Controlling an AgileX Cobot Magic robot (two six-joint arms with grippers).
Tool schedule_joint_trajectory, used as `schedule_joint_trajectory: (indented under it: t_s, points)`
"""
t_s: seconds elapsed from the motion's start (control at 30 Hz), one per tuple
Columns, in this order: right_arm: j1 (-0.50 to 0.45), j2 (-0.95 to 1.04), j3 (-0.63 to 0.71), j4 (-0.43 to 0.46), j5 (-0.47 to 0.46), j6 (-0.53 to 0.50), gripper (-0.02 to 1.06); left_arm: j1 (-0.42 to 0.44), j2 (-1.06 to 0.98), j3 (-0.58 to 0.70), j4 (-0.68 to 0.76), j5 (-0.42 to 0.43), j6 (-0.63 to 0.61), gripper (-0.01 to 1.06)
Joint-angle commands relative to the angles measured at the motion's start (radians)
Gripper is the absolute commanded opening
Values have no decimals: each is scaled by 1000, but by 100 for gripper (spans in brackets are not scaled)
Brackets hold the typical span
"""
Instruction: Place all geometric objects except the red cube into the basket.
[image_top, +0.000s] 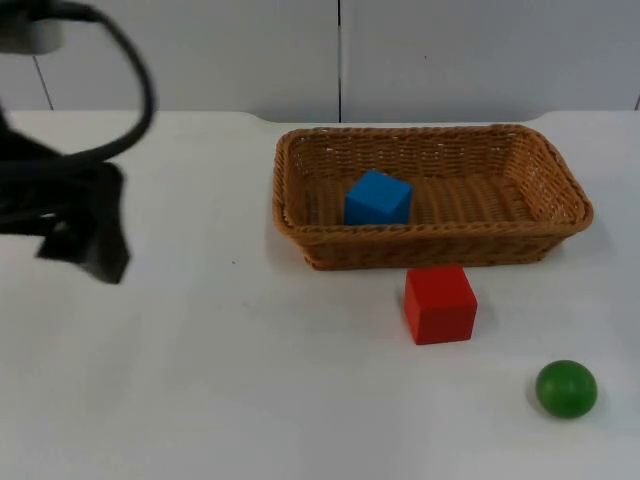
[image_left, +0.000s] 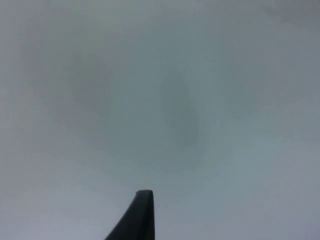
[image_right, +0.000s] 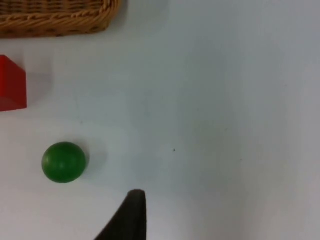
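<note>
One blue cube (image_top: 377, 198) in basket (image_top: 300, 165); red cube (image_top: 439, 303), green ball (image_top: 566, 389) outside. End effector states: cannot tell.

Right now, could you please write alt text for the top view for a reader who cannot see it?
A blue cube lies inside a wicker basket on a white table; a red cube sits just in front of the basket and a green ball nearer the camera. The left arm is moving at the left.
</note>
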Motion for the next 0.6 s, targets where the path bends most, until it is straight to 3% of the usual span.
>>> schedule_joint_trajectory:
  t_s: [0.0,0.23,0.57]
  points:
    - [-7,-1,-5,5,-1,2,105,39,-37,29,-14,4,-3,105]
    - [-7,-1,-5,7,-1,2,105,176,-196,89,-84,36,78,105]
    - [-7,-1,-5,22,-1,2,105,192,-308,89,-90,53,100,105]
